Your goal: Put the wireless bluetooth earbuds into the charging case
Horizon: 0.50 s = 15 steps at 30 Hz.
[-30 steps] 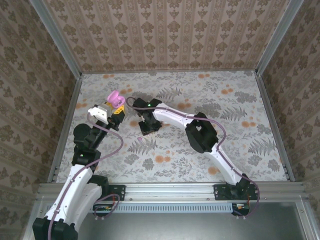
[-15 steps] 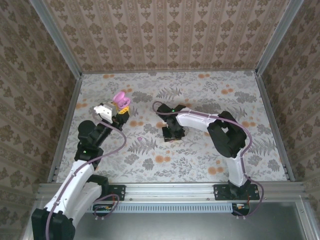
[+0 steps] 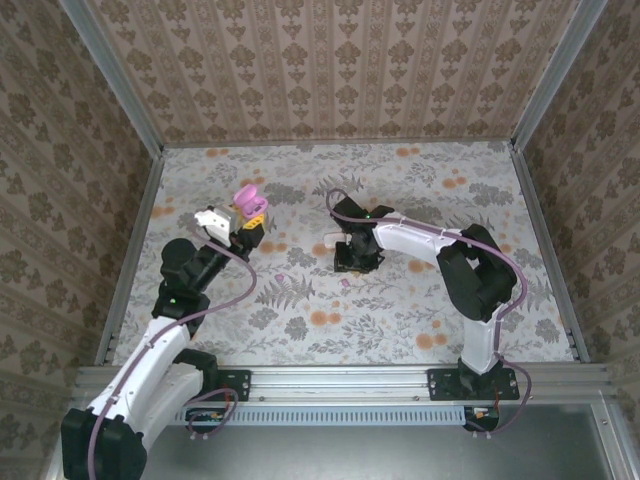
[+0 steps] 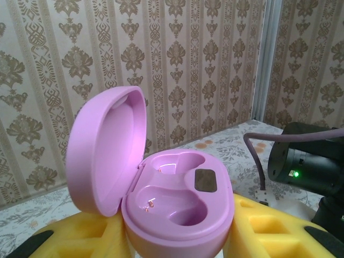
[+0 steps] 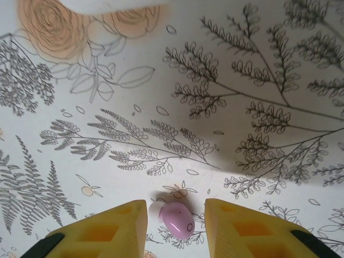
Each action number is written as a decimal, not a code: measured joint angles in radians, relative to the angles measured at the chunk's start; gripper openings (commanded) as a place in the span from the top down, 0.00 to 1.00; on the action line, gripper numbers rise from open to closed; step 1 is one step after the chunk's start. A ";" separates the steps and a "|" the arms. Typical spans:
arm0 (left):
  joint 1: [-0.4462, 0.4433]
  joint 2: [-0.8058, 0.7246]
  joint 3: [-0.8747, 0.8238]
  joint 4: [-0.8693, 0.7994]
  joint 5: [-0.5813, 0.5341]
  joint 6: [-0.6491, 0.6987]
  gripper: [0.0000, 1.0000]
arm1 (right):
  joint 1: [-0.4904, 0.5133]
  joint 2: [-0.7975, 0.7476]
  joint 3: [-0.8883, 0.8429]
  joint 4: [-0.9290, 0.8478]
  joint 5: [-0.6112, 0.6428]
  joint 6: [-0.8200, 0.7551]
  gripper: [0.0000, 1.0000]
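The pink-purple charging case point(image 4: 180, 215) sits between the yellow pads of my left gripper point(image 4: 177, 239), which is shut on it. Its lid point(image 4: 107, 153) stands open and both wells are empty. From above, the case point(image 3: 246, 203) is held up at the left of the table. One pink earbud point(image 5: 177, 220) with a whitish tip lies on the table between the fingers of my right gripper point(image 5: 176, 228), which is open, with a gap beside the right finger point(image 5: 242, 226). In the top view, tiny pink pieces point(image 3: 345, 284) point(image 3: 283, 277) lie near my right gripper point(image 3: 357, 262).
The table point(image 3: 420, 300) has a floral cloth and is walled in by patterned panels on three sides point(image 3: 340, 70). My right arm's dark body and purple cable point(image 4: 306, 161) show to the right of the case in the left wrist view.
My right arm has swung to the right across the table and now stands over an earbud. My left gripper has moved the open case slightly down and to the right.
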 measured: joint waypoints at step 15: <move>-0.013 0.018 0.000 0.019 0.003 0.000 0.59 | 0.002 -0.003 -0.059 0.031 -0.057 0.014 0.68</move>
